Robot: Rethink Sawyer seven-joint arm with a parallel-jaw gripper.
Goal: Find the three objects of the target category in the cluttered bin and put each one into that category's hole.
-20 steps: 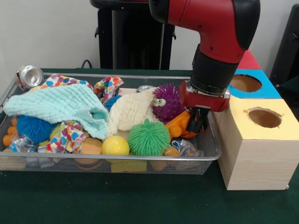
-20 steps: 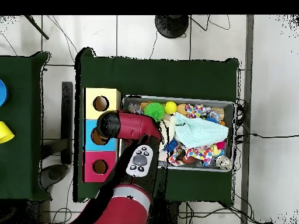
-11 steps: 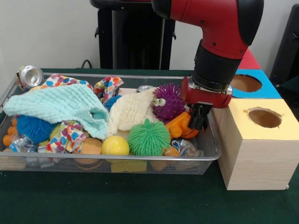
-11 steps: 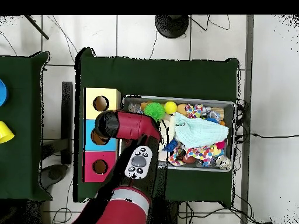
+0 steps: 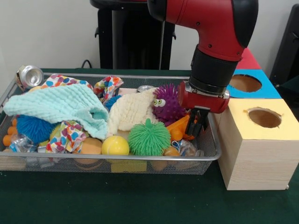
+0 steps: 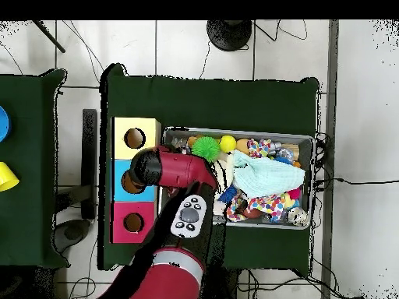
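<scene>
My gripper (image 5: 199,127) hangs low at the right end of the wire bin (image 5: 140,158), right at an orange toy (image 5: 178,129) that tilts up toward it. A purple spiky toy with eyes (image 5: 167,103) sits just left of the gripper. A green spiky ball (image 5: 148,137) and a yellow ball (image 5: 115,145) lie along the bin's front. Three wooden boxes with holes stand beside the bin: yellow (image 5: 264,117), blue (image 5: 246,83) and red (image 5: 249,60). In the overhead view the red arm (image 6: 175,167) covers the gripper.
A teal cloth (image 5: 60,105), a cream cloth (image 5: 131,111), a blue spiky ball (image 5: 33,127), a dotted cloth (image 5: 67,135) and a crushed can (image 5: 29,75) fill the rest of the bin. The yellow box stands tight against the bin's right rim.
The gripper rose a little, then came back down at the bin's right end. The orange toy now tilts up more steeply toward it.
</scene>
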